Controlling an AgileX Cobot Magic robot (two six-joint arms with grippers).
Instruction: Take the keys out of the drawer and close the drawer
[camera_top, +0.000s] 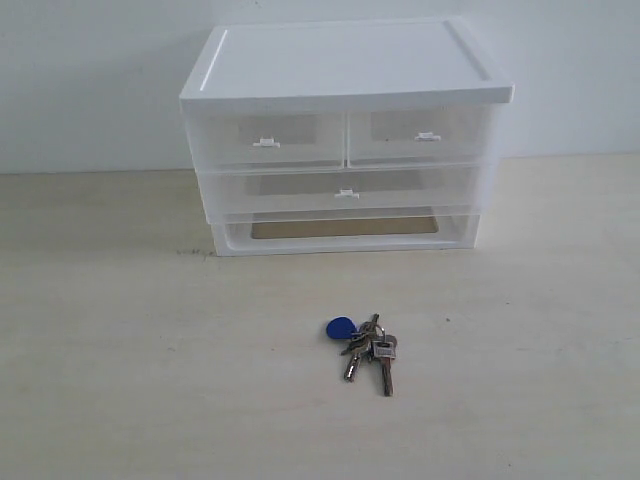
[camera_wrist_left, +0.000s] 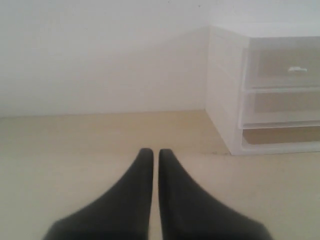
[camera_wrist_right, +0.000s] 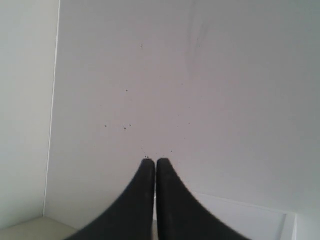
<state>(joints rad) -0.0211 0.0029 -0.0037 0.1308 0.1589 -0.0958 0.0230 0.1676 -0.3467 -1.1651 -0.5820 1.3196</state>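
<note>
The keys (camera_top: 364, 347), silver on a ring with a blue oval tag, lie on the pale table in front of the drawer unit. The wide translucent drawer (camera_top: 345, 192) with its small tab handle sits pushed in, flush under the two half-width drawers. Neither gripper shows in the exterior view. My left gripper (camera_wrist_left: 151, 152) is shut and empty, well above the table to the left of the unit; the wide drawer (camera_wrist_left: 282, 106) shows at the edge of that view. My right gripper (camera_wrist_right: 152, 162) is shut and empty, facing a bare white wall.
The white drawer unit (camera_top: 345, 75) stands at the back against the wall, with an open bottom slot (camera_top: 345, 228). Two half-width drawers (camera_top: 268, 138) fill its top row. The table (camera_top: 120, 360) is pale wood.
</note>
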